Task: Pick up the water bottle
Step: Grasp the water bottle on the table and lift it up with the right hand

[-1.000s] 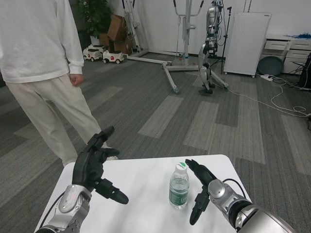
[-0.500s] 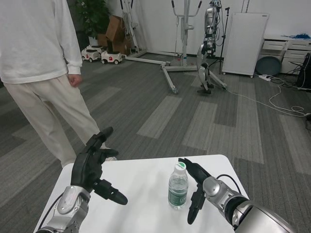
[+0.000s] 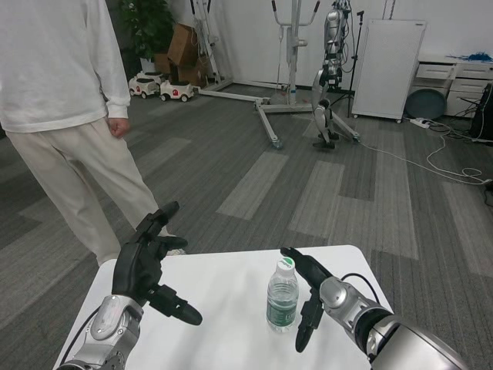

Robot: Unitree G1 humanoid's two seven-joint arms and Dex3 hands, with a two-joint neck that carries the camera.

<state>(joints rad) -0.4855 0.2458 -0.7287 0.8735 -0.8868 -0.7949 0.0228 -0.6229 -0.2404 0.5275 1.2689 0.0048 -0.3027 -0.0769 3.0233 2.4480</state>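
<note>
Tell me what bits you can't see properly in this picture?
- Water bottle, head view: its label print is too small to read.
- Right hand, head view: open beside the bottle; whether its fingers touch it cannot be told.
- Left hand, head view: its forearm is cut off by the bottom edge.
- Person, head view: the top and left edges cut off everything above the chest.
- White table, head view: its near part is cut off by the bottom edge.

Water bottle upright on surface, just left of right hand; left hand well left; person behind left hand.
</note>
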